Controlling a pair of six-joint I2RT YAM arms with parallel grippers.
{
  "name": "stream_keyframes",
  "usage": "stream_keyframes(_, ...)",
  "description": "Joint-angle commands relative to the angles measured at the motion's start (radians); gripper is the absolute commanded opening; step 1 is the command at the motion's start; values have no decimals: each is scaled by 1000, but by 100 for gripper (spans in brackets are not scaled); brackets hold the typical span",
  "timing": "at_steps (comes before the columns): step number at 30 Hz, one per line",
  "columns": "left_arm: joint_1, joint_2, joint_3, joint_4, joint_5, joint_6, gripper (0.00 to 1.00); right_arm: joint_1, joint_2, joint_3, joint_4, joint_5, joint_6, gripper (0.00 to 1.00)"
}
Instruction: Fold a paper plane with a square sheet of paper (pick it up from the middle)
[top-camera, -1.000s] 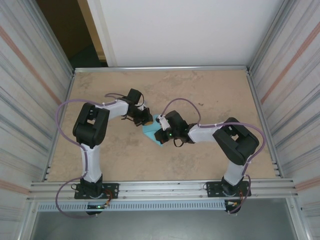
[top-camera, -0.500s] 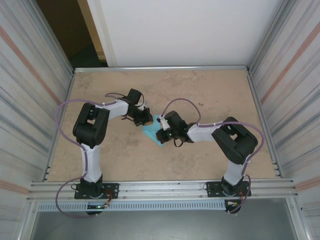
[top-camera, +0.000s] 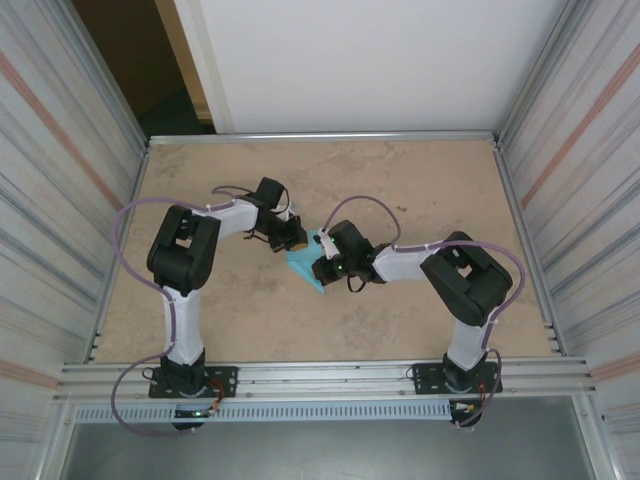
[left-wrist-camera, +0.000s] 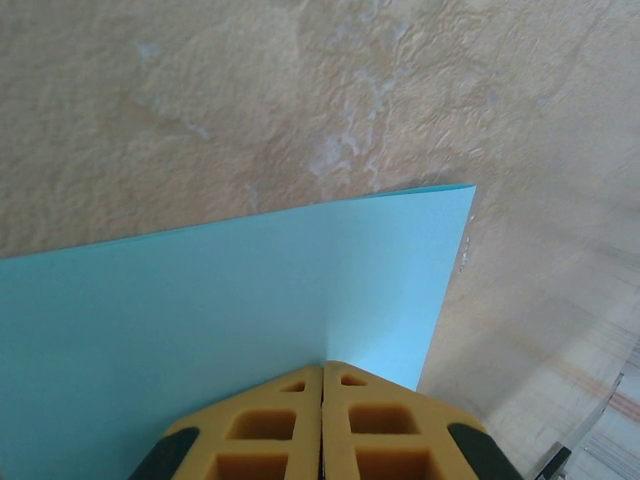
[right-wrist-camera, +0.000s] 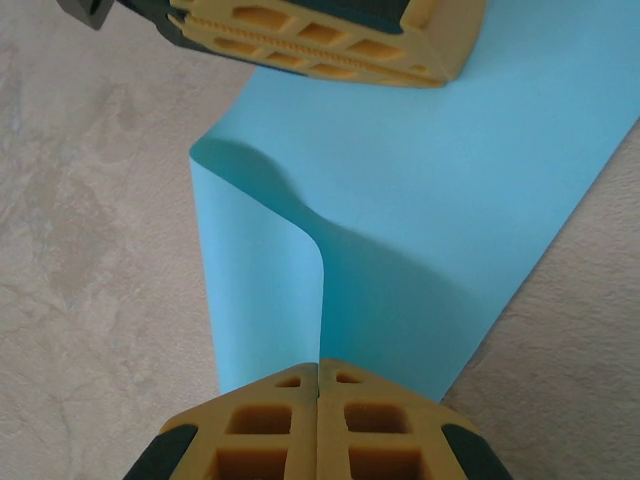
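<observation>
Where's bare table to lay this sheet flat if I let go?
Bare table runs along the back rail, and nearer, between the left arm base and right arm base. Crowded at centre, where left gripper and right gripper both pinch the blue sheet.

mottled tan table (top-camera: 420, 180); light-blue paper sheet (top-camera: 302, 264) mid-table, one flap curled up.

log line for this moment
left hand: shut on square sheet of paper | right hand: shut on same sheet, curled up at its fingertips

setting: robot lab test cell | cues: corrugated panel walls (top-camera: 60, 170); aluminium frame rail (top-camera: 320, 372); mottled tan tabletop (top-camera: 420, 180)
</observation>
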Motion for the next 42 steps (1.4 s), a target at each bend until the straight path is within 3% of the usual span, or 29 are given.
stream_keyframes(1,-18,66,-21,-64,-45,20,8,-7,21,27,-23,-12,15,2)
stream_keyframes(42,-17,66,-30,-57,-47,13,7,-19,42,50,-55,-46,16,2)
